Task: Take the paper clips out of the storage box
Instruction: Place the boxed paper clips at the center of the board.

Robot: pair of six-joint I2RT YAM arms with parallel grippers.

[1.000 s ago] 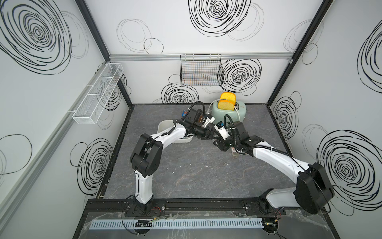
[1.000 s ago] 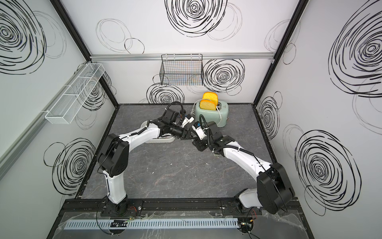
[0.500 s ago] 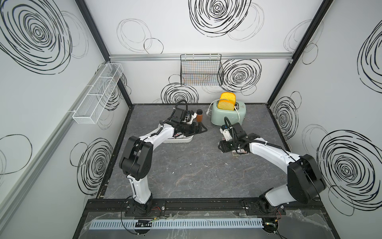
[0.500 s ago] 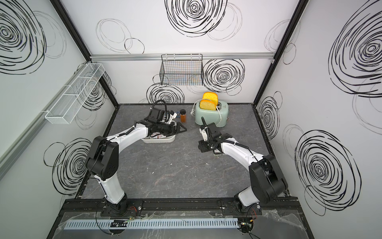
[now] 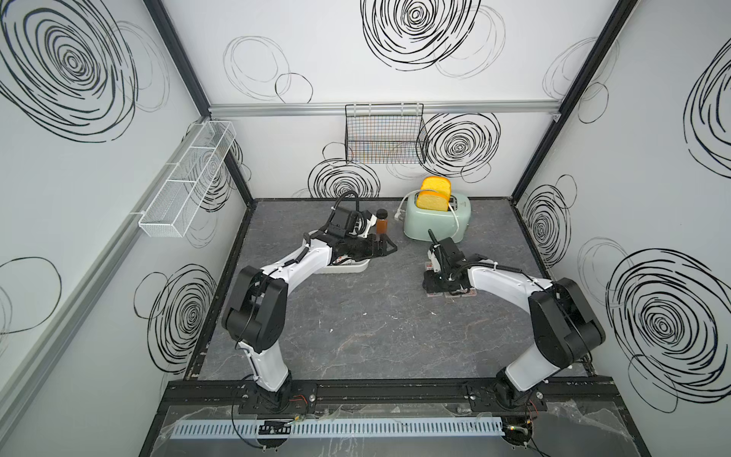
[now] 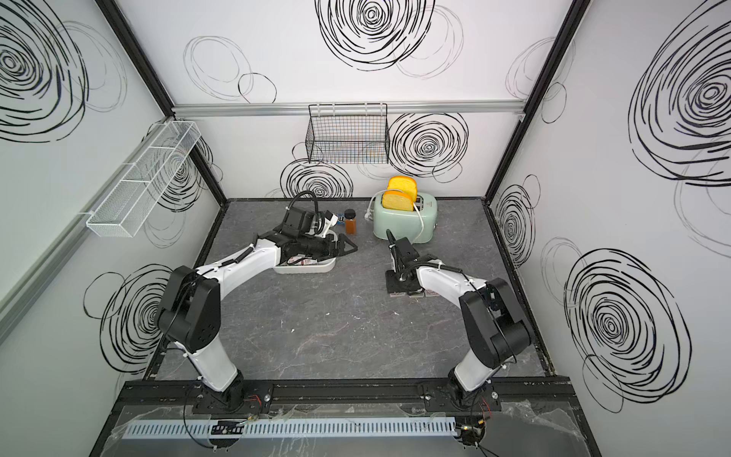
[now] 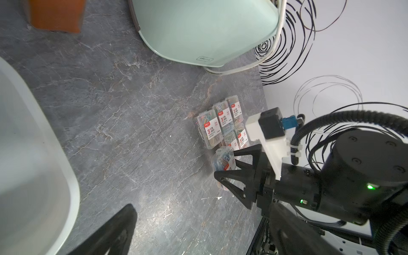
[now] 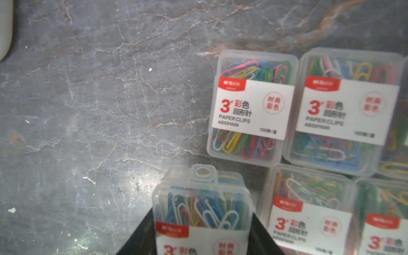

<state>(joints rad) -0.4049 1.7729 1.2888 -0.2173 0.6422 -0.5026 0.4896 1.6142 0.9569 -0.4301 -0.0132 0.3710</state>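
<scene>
Here the right end effector [image 7: 227, 165] pinches a clear, red-and-white-labelled case of multicoloured paper clips [image 8: 203, 205]; left end effector [image 6: 347, 248] spread.

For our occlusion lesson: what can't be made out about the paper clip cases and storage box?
Cases inside storage box: top views, left arm covers most.
Table cases' count: right wrist view's edge cuts them; left wrist view, right tool hides some; top views, right arm covers.
Held case's label: right wrist view cuts it.

Clear labelled paper clips [image 7: 220, 123] cases clustered flat, well apart from the white storage box [image 6: 312, 270]
</scene>
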